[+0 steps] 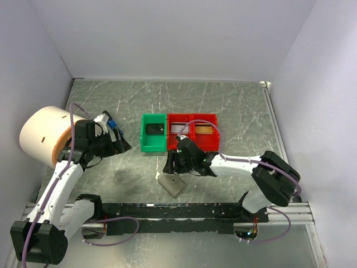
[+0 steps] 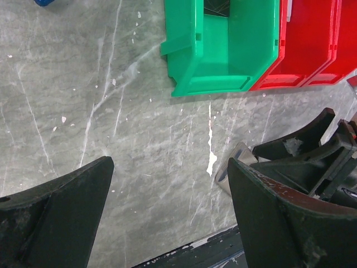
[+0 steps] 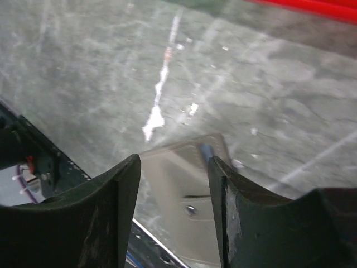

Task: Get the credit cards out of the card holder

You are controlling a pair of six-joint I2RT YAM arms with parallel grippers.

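Observation:
The card holder (image 1: 173,185) lies flat and folded shut on the table, close to the front rail, grey with a small snap. In the right wrist view the card holder (image 3: 181,190) shows through the gap between the fingers, with a blue edge at its far corner. My right gripper (image 1: 170,163) hovers just beyond and above it, jaws apart, gripping nothing. My left gripper (image 1: 121,143) hangs wide open over bare table to the left. A corner of the card holder (image 2: 234,163) peeks out beside its right finger (image 2: 279,223). Cards lie in the trays: a dark card (image 1: 153,129) and a brown card (image 1: 203,129).
A green tray (image 1: 154,146) and two joined red trays (image 1: 192,145) stand in a row behind the card holder. A small blue object (image 1: 112,123) sits by the left wrist. The black front rail (image 1: 184,211) runs just in front of the card holder. White walls enclose the table.

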